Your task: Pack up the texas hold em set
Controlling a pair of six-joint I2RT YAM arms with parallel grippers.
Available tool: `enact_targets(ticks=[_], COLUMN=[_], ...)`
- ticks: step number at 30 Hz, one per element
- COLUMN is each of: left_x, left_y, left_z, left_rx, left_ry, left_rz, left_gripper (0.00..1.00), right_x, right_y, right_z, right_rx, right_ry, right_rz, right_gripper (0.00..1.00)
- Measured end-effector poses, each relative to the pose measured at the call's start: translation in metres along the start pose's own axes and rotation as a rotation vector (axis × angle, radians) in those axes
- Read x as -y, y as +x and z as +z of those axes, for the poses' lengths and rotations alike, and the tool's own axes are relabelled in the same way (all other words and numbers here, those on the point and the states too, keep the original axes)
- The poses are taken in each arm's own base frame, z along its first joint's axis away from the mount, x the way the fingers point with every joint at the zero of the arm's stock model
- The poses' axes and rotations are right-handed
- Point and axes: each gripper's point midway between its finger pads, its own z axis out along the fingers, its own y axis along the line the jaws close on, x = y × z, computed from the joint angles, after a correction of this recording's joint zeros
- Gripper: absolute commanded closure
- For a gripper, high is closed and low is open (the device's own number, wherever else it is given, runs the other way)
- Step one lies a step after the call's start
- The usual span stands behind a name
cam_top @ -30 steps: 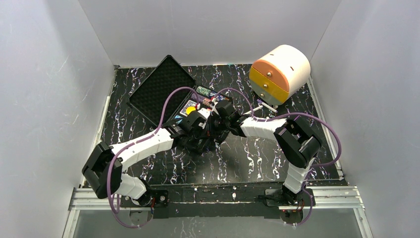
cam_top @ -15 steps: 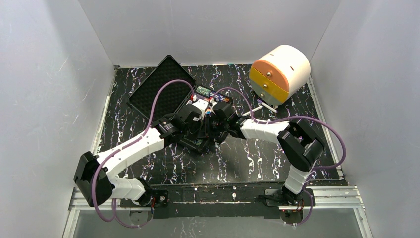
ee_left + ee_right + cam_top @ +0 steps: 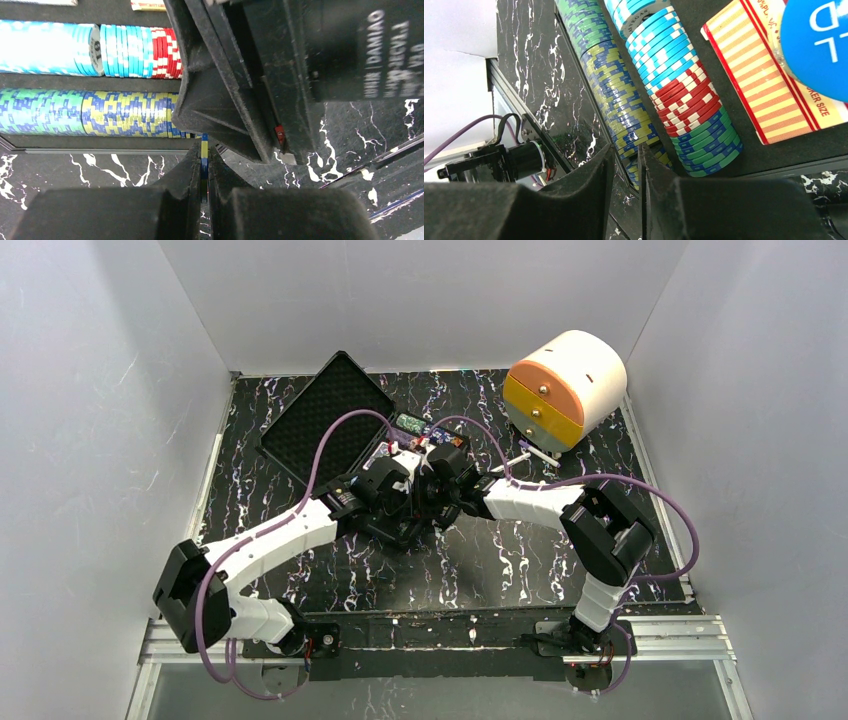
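Where the set lies: the black case [image 3: 322, 425] is open on the table [image 3: 500, 570], left of centre. Its foam-lined lid is thrown back toward the far-left corner, and both wrists hide its tray from above.
Tray contents: a light-blue and red row [image 3: 100, 45] lies beside a yellow-and-blue row [image 3: 125, 112]. The card deck [image 3: 764, 85] and a blue button [image 3: 819, 45] sit past them.
Left gripper [image 3: 203, 154]: its fingers are pressed together on a single chip [image 3: 204, 145]. The chip stands on edge at the tray's outer wall, just beside the end of the yellow-and-blue row.
Right gripper [image 3: 625, 148]: the jaws are a little parted with nothing seen between them, over the same row end. Its black housing is just beside the left fingers.
Step in hand: probably seating the pinched chip at the end of its matching row.
Doing it well: keep the chip upright and parallel to its neighbours. Bring it down into the groove, not onto the wall, and nudge it against the stack. Let go only once it is supported on both faces.
Watch for: the two wrists are crowded, so the right one likely needs to give way first. A tilted chip could ride up over the rim or tip the row.
Off task: the drawer box [image 3: 565, 385] stands near the far-right corner, well apart.
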Motion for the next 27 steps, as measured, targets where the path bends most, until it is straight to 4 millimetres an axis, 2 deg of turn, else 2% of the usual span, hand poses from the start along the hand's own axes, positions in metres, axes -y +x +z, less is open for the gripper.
enact_targets(ticks=[6, 22, 27], left_x=[-0.002, -0.004, -0.006], left_y=[0.017, 0.030, 0.030], left_z=[0.010, 0.027, 0.033], left_rx=[-0.049, -0.090, -0.091], left_ry=[-0.007, -0.012, -0.026], left_rz=[0.005, 0.009, 0.010], left_gripper=[1.00, 1.00, 0.88], right_x=[-0.001, 0.001, 0.006], right_y=[0.000, -0.001, -0.002], right_z=[0.000, 0.003, 0.005], right_rx=[-0.003, -0.002, 0.006], right_ry=[-0.005, 0.010, 0.030], right_rz=[0.001, 0.044, 0.058], right_gripper=[0.66, 0.64, 0.64])
